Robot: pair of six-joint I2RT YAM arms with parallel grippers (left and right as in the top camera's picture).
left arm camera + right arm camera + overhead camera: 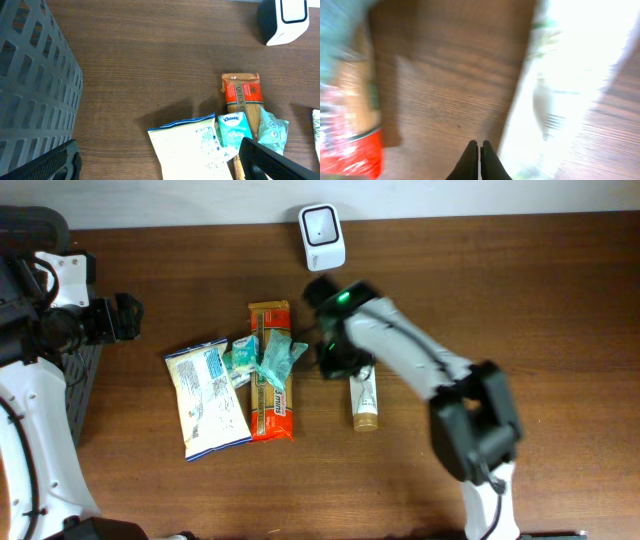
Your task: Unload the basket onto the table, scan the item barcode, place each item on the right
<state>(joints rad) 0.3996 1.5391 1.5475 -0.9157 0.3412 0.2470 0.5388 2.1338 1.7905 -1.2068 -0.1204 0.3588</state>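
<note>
The right gripper [336, 358] has its fingers pressed together with nothing visible between them. In its wrist view the two dark fingertips meet over bare wood. The likely item to scan is the tube [365, 398], which lies just beside this gripper, on the side facing the arm's own base. Its long axis points away from the gripper, and the tan cap end is the far end. The near end sits under or against the gripper housing in the overhead view, so I cannot tell whether they touch. The wrist view is blurred and overexposed. The pale streak to the right of the fingertips is probably the tube [543, 102], which would put the closed fingers beside it, not around it.

The scanner [322, 237] stands beyond the gripper on the side opposite the tube, well apart from it. It is a small, rounded white box with a dark window.

The right arm is much the nearer one. The left gripper [120, 318] is spread wide and hangs well apart from the tube, beyond the pile of other goods.

The tube looks smooth, soft-walled and flattened toward its crimped end. On the gripper's other flank lie a glossy orange-red spaghetti pack [270, 385], a crinkly teal sachet [280, 355], a tissue pack [240, 358] and a white-and-blue snack bag [205, 400]. Everything rests on the matte wood-grain table [560, 300].
</note>
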